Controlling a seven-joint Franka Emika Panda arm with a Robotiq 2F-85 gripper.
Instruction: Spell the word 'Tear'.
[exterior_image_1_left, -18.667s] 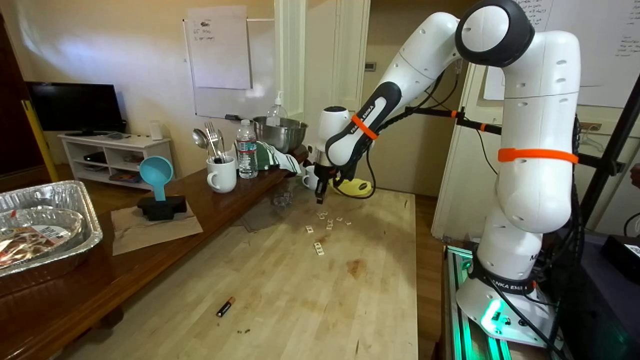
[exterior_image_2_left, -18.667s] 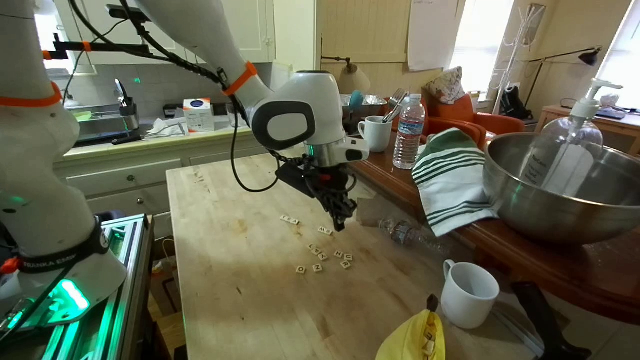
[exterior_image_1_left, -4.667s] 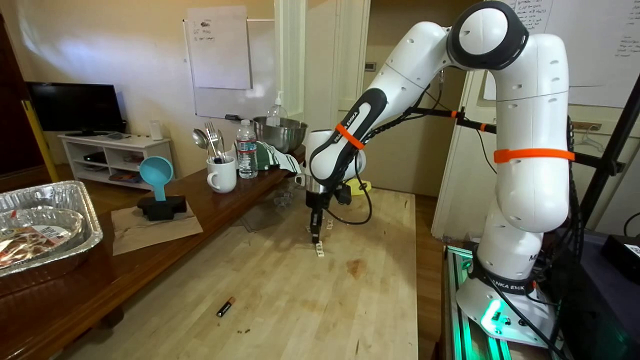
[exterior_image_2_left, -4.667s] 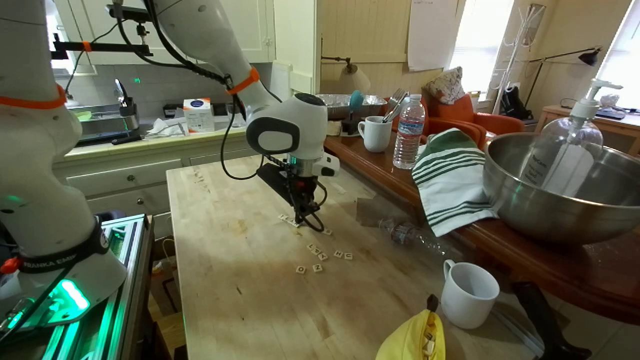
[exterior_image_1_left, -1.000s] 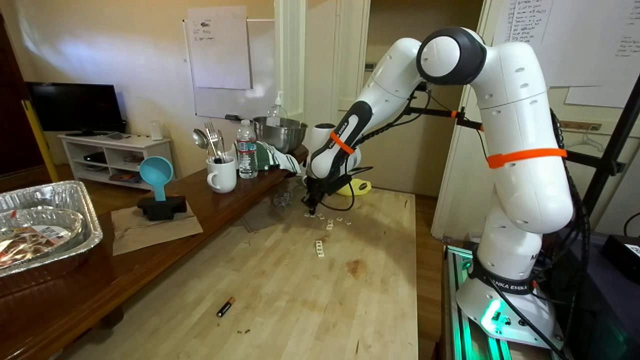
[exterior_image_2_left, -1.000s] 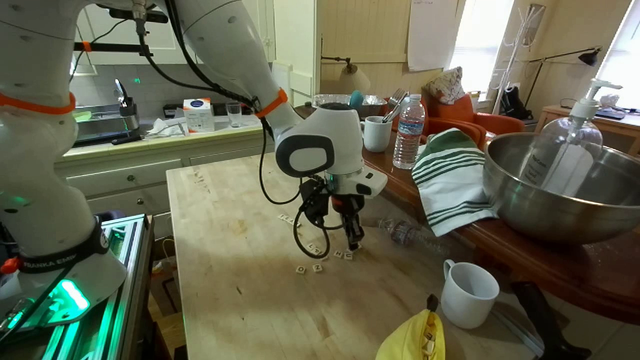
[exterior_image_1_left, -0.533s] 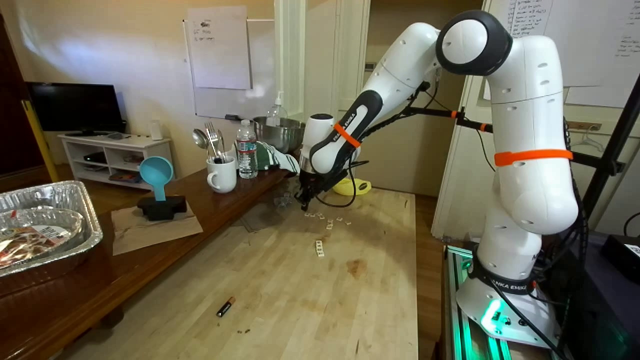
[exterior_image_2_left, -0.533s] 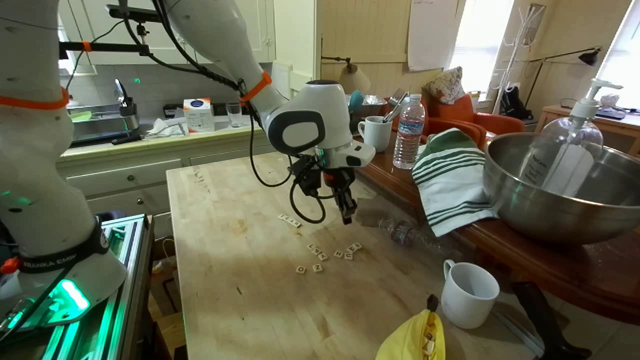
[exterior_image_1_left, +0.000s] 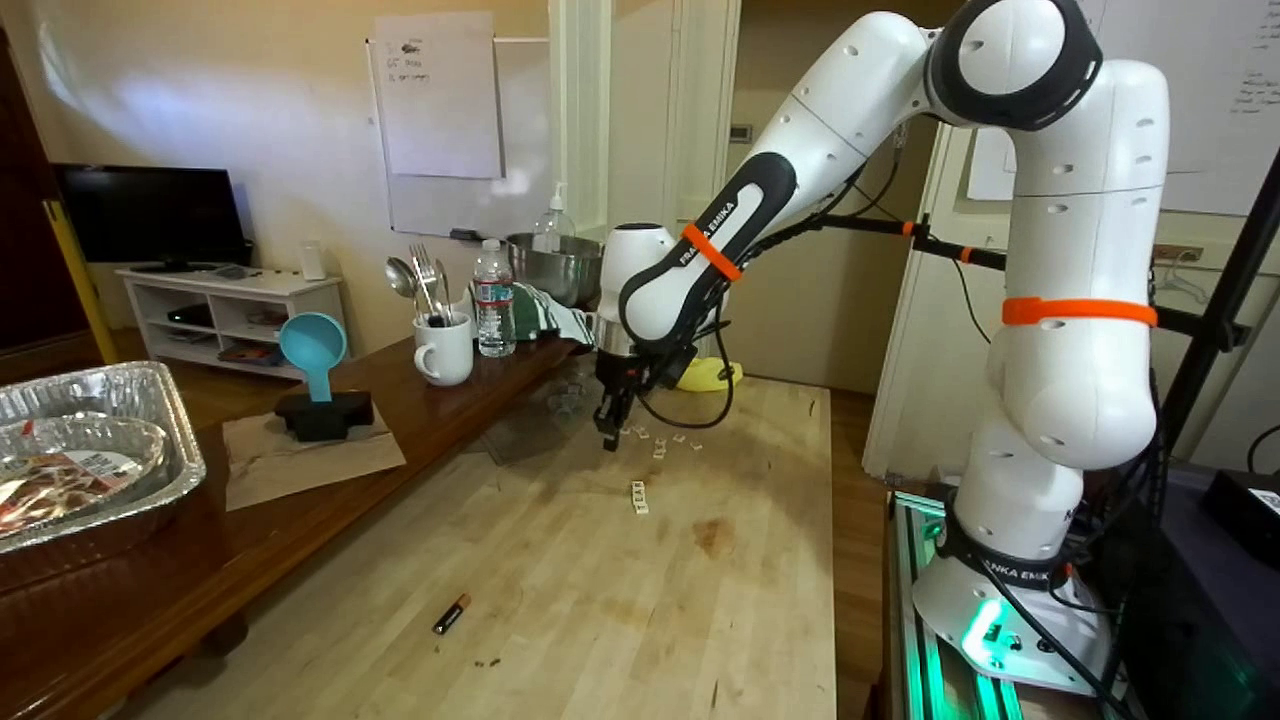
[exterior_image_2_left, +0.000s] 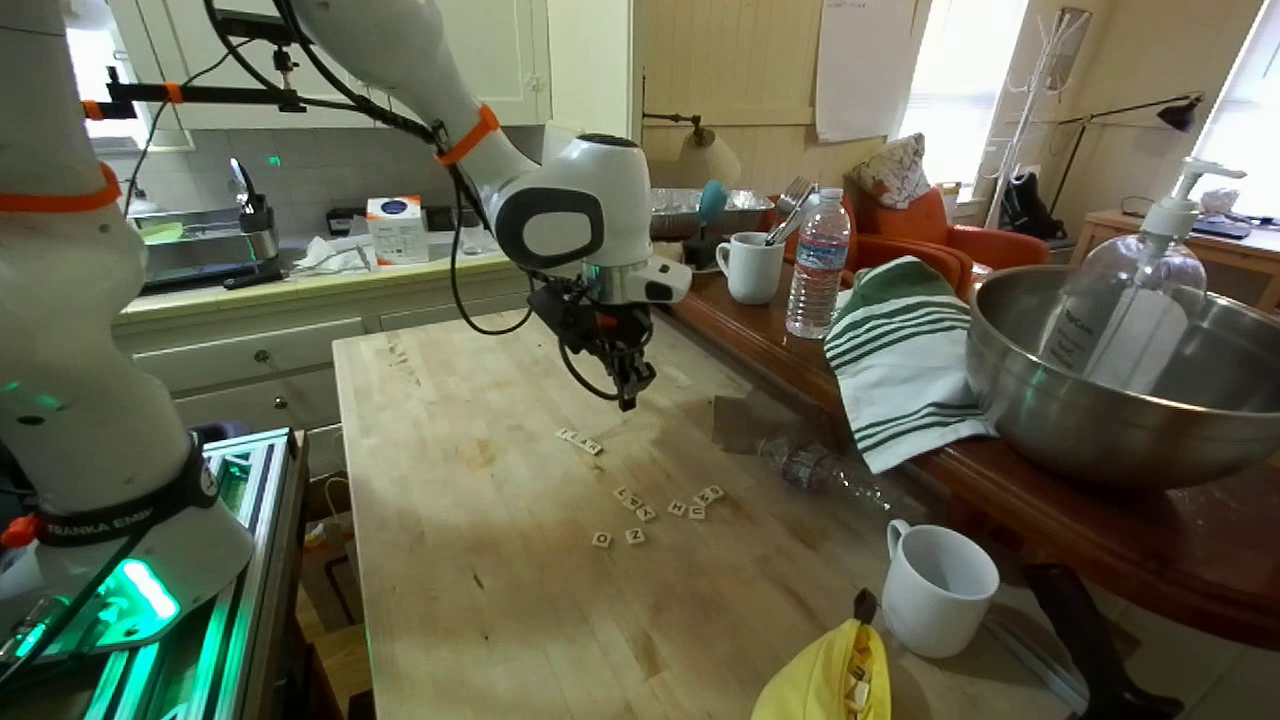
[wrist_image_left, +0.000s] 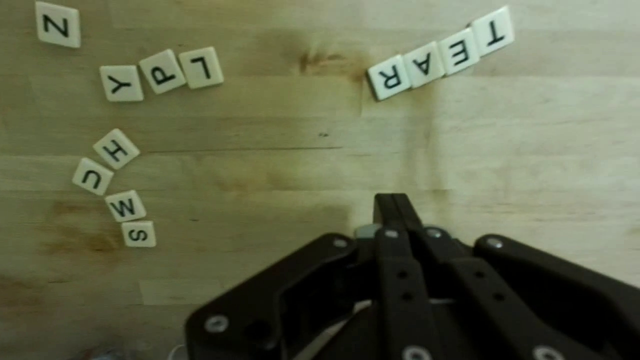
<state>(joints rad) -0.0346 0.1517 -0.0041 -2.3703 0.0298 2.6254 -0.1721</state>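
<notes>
Four whitish letter tiles, T (wrist_image_left: 492, 32), E (wrist_image_left: 459, 52), A (wrist_image_left: 423, 65) and R (wrist_image_left: 389, 78), lie flat in a slanted row, side by side and touching. In order they read TEAR, upside down in the wrist view. The row also shows in both exterior views (exterior_image_1_left: 640, 497) (exterior_image_2_left: 579, 441). My gripper (wrist_image_left: 391, 195) is shut with its fingertips together and nothing between them. In both exterior views the gripper (exterior_image_1_left: 610, 443) (exterior_image_2_left: 628, 404) hangs above the table, apart from the row.
Other tiles lie apart from the row: L (wrist_image_left: 201, 67), P (wrist_image_left: 162, 71), Y (wrist_image_left: 121, 83), Z (wrist_image_left: 58, 25), H (wrist_image_left: 116, 148), U (wrist_image_left: 93, 176), W (wrist_image_left: 125, 206), S (wrist_image_left: 139, 234) and O (exterior_image_2_left: 601, 540). A yellow pouch (exterior_image_2_left: 830, 670), mug (exterior_image_2_left: 940, 590) and battery (exterior_image_1_left: 451, 614) are on the table.
Since the oldest frames, R has left the loose tiles and joined the row. W and S have moved from near the row to beside H and U. My gripper has come down slightly and moved back toward the row.
</notes>
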